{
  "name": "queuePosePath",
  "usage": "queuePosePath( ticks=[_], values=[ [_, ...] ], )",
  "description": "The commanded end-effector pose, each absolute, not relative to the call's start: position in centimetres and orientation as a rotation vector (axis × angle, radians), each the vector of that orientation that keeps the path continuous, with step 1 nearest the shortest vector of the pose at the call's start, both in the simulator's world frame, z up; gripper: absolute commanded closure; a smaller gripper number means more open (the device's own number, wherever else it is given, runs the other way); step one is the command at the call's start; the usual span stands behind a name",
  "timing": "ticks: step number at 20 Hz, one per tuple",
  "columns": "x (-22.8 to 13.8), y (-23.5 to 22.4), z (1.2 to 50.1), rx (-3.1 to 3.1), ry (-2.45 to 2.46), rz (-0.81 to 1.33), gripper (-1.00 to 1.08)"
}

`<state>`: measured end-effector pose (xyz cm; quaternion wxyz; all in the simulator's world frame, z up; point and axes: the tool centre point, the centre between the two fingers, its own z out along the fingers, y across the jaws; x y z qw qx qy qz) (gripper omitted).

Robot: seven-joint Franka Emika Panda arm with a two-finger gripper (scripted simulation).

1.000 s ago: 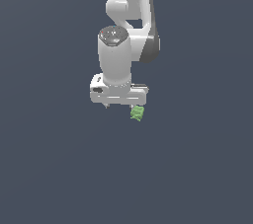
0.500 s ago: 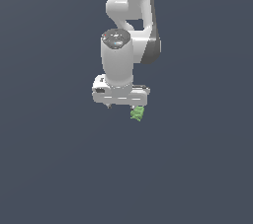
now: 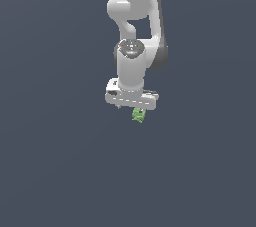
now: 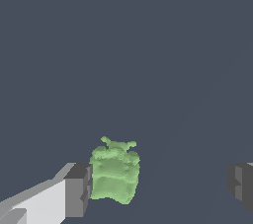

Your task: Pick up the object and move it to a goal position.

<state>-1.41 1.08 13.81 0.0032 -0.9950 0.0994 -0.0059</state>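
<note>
The object [image 3: 138,115] is a tiny bright green blocky lump just below the white hand in the exterior view. In the wrist view the object [image 4: 114,174] lies between the two dark finger pads, right against one pad [image 4: 78,190] and far from the other pad [image 4: 241,186]. My gripper [image 3: 130,110] is open, with the jaws wide apart and the lump between them; it also shows in the wrist view [image 4: 158,188]. I cannot tell whether the near pad touches the lump.
A plain dark grey surface [image 3: 60,171] fills the scene around the arm. The white arm [image 3: 137,16] comes down from the top of the exterior view. No goal marker shows.
The hand has moved a little to the exterior view's right and slightly down. The green object has stayed in place. The jaws stay open.
</note>
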Motion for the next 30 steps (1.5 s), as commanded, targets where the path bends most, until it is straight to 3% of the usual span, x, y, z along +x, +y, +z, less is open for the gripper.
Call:
queuePosePath(
  ticks=[1,13,22,30],
  values=[
    [-2.2,2.2,12.6,-3.115,0.368,-0.014,-0.92],
    [-5.1,5.4,9.3,-3.094,0.542,-0.001,-0.92],
    [-5.4,5.7,8.7,-3.092,0.553,0.001,-0.92],
    [-5.5,5.7,5.4,-3.092,0.558,0.0,-0.92]
  ],
)
